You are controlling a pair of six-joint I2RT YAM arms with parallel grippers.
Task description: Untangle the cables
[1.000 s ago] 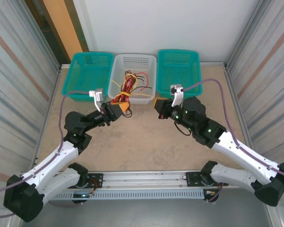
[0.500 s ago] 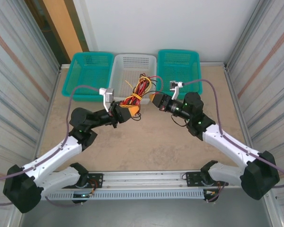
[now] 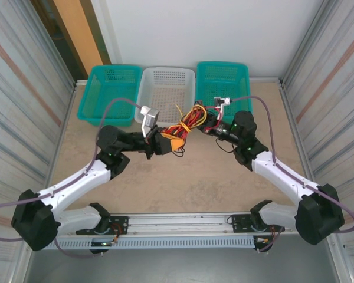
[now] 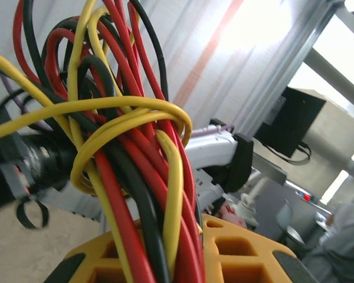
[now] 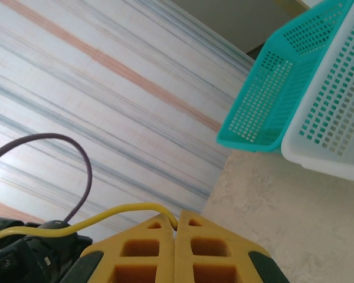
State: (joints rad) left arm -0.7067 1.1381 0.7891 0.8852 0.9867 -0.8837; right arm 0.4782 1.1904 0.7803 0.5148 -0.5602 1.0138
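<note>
Cables [image 3: 186, 125] are being held off worktop [image 3: 194, 183] betw. both arms, nr its far edge, in front of white basket [image 3: 165, 82]. They're being gripped by L jaws; one yellow strand [image 5: 106, 216] is being pinched by R jaws, fully together.

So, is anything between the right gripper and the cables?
Nothing visible: the right gripper is shut on a yellow cable, and the left gripper clamps the cable bundle.
</note>
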